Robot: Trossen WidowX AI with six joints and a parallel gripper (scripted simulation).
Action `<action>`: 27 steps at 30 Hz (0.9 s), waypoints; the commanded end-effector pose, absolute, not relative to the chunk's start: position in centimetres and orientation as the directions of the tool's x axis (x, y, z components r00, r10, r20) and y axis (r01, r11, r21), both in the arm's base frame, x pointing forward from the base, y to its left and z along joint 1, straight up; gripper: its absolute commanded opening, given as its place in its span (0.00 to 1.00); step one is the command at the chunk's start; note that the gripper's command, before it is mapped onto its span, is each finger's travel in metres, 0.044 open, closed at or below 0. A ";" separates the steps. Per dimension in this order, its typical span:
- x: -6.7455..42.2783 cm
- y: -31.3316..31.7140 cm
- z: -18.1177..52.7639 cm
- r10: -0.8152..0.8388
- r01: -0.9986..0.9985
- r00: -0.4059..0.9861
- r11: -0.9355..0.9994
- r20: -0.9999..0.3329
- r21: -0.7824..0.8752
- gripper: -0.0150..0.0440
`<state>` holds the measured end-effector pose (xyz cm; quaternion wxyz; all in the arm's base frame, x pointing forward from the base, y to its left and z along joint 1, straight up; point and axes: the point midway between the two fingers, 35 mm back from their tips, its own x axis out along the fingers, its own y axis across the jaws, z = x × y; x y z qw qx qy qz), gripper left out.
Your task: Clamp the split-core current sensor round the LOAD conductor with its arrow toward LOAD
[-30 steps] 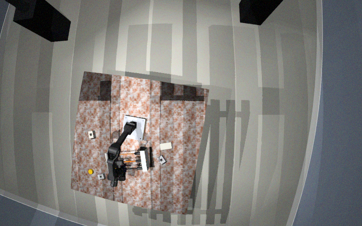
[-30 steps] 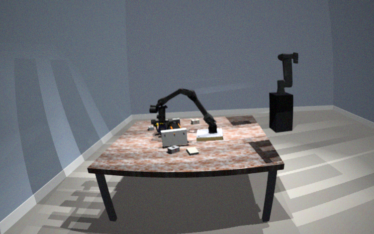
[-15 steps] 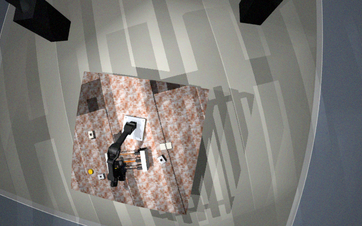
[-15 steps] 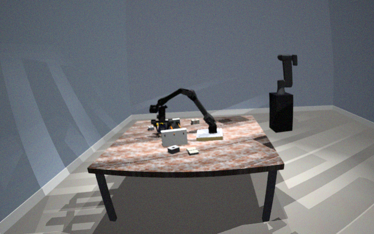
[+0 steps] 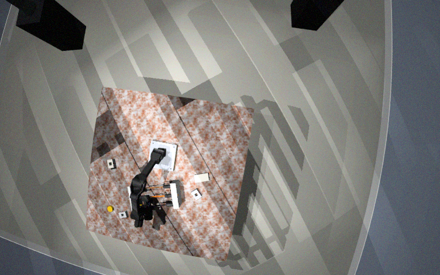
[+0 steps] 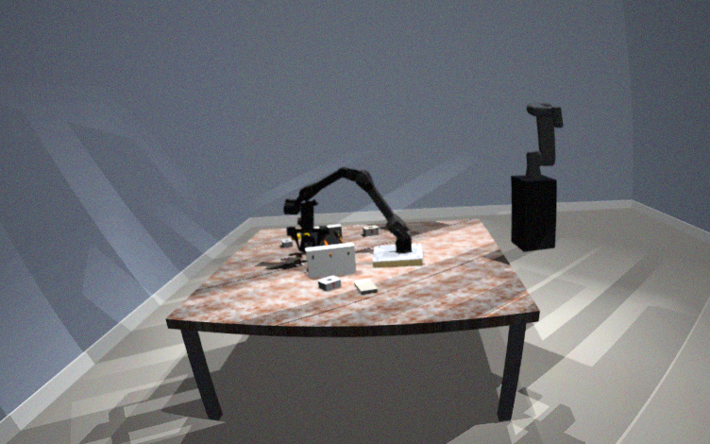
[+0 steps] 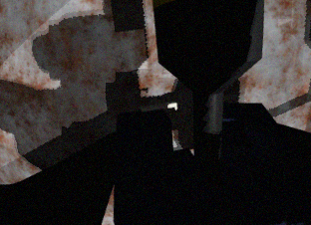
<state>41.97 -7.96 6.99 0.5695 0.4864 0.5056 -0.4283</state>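
Note:
My gripper (image 5: pixel 145 209) (image 6: pixel 305 233) (image 7: pixel 190 134) hangs low over the conductor rig and is shut on the split-core sensor (image 7: pixel 206 16) (image 6: pixel 315 237), a black body with a yellow top. The sensor fills the upper middle of the wrist view, and a thin grey conductor (image 7: pixel 159 105) crosses just below it. In the top view three conductors, more than one of them orange (image 5: pixel 160 196), run between a white end panel (image 5: pixel 176 193) (image 6: pixel 330 259) and a second panel partly hidden under the arm. The sensor's jaws, its arrow and the LOAD marking are too dark or too small to make out.
The arm's base stands on a white plate (image 5: pixel 169 157) (image 6: pixel 397 255). Small grey-white boxes (image 5: pixel 111 164) (image 5: pixel 196 194) (image 5: pixel 123 214), a cream block (image 5: pixel 201 178) (image 6: pixel 365 285) and a yellow disc (image 5: pixel 109 208) lie around the rig. A second arm on a black pedestal (image 6: pixel 533 212) stands off the table.

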 end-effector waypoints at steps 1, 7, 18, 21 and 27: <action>42.0 -8.0 7.1 0.004 0.979 0.124 0.160 -0.992 0.123 0.25; 42.0 -8.0 7.1 0.004 0.979 0.124 0.160 -0.992 0.123 0.25; 42.0 -8.0 7.2 0.008 0.977 0.144 0.158 -0.989 0.144 0.25; 42.0 -8.0 7.5 0.015 0.971 0.181 0.156 -0.983 0.181 0.25; 42.0 -8.0 8.3 0.029 0.952 0.263 0.152 -0.964 0.264 0.25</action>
